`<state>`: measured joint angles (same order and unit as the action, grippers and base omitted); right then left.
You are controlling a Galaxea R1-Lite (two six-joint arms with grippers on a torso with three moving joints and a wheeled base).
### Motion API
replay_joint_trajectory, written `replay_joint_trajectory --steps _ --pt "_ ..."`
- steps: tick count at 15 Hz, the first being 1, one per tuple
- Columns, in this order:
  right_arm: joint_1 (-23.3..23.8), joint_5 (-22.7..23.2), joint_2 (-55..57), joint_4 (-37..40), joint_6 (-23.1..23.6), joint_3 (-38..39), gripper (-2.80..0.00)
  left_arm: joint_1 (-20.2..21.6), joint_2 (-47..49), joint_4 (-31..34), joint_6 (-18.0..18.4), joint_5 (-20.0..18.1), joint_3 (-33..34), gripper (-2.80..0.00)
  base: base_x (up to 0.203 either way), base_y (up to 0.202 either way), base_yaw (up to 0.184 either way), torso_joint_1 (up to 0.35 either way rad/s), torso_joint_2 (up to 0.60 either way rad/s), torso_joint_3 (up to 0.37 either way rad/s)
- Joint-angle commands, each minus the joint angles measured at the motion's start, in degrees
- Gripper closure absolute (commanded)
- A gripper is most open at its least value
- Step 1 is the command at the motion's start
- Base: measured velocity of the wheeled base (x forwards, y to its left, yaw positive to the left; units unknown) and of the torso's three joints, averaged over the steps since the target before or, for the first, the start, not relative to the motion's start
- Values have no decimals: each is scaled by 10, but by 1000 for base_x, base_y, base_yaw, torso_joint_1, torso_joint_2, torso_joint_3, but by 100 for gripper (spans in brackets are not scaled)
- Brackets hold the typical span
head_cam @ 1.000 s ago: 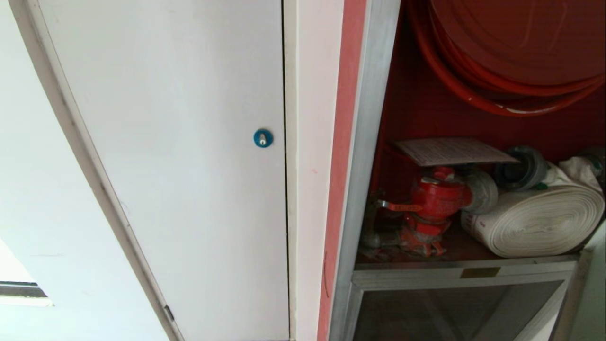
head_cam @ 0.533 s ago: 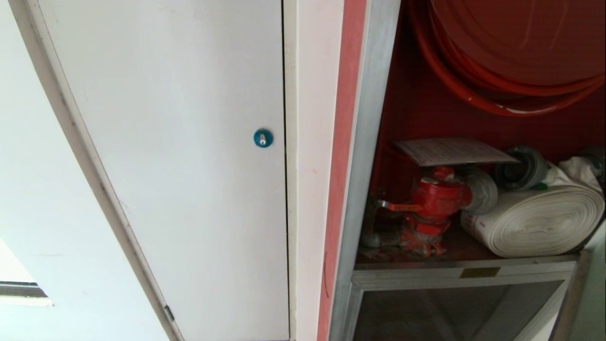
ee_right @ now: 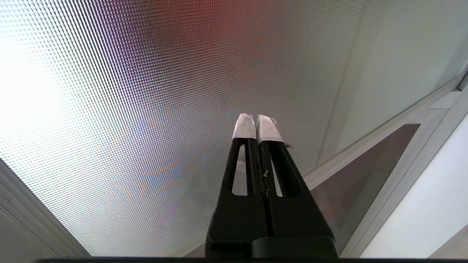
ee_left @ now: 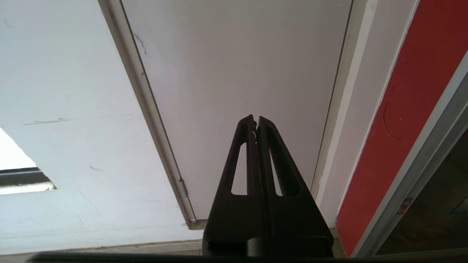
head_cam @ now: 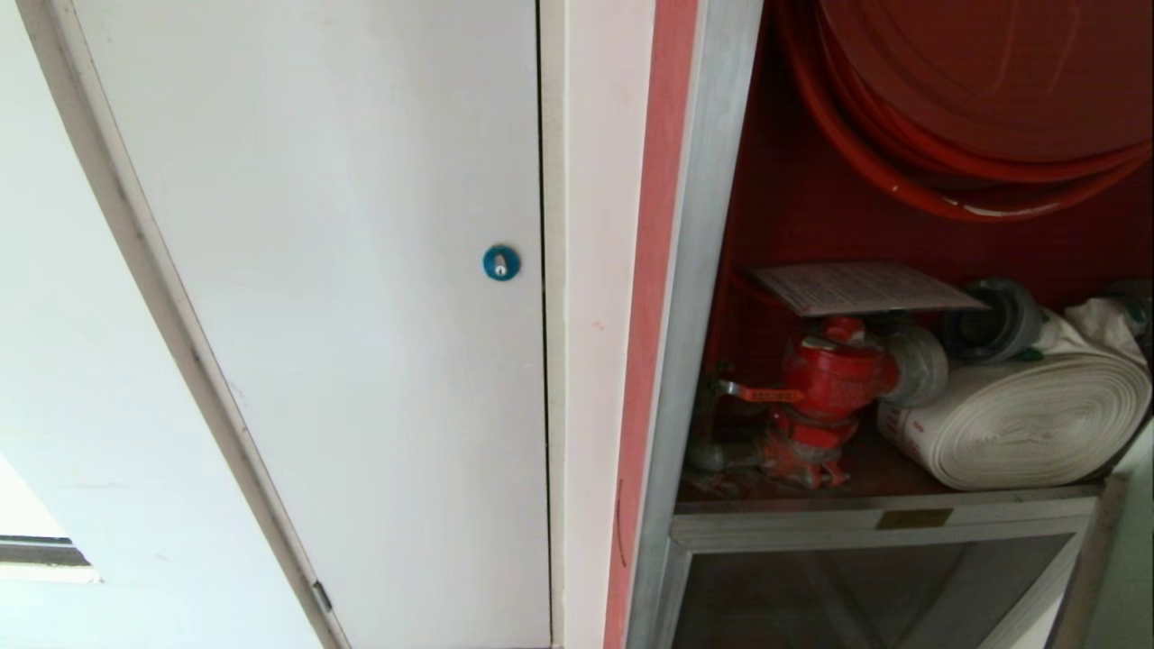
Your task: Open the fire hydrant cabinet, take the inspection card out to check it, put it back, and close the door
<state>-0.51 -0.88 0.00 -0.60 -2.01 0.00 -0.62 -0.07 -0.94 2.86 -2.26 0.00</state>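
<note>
The fire hydrant cabinet [head_cam: 694,270] stands open on the right of the head view, showing its red interior. Inside it, the inspection card [head_cam: 861,287] lies flat on top of the red valve [head_cam: 825,383], beside the white rolled hose [head_cam: 1028,419] and under the red hose reel [head_cam: 983,81]. The door itself I cannot pick out in the head view. Neither arm shows there. My left gripper [ee_left: 255,118] is shut and empty, pointing at the white door [ee_left: 237,65]. My right gripper [ee_right: 256,118], with white-taped tips, is shut and empty before a dotted glass pane [ee_right: 128,109] in a silver frame.
A plain white door [head_cam: 361,315] with a blue round lock [head_cam: 500,262] fills the left half of the head view. A red strip [head_cam: 649,315] runs along the cabinet frame. Below the open compartment sits a smaller glass door [head_cam: 856,595].
</note>
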Motion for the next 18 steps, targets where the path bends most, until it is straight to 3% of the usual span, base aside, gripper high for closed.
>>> replay_joint_trajectory --steps 1,9,18 --pt "0 0 1 0 0 2 0 0 1 0 0 1 7 0 0 0 0 0 0 0" --pt "0 0 1 0 0 2 0 0 1 0 0 0 7 0 -9 0 0 2 1 0" --pt "0 0 1 0 0 2 0 0 1 0 0 0 6 0 -193 0 1 1 3 1"
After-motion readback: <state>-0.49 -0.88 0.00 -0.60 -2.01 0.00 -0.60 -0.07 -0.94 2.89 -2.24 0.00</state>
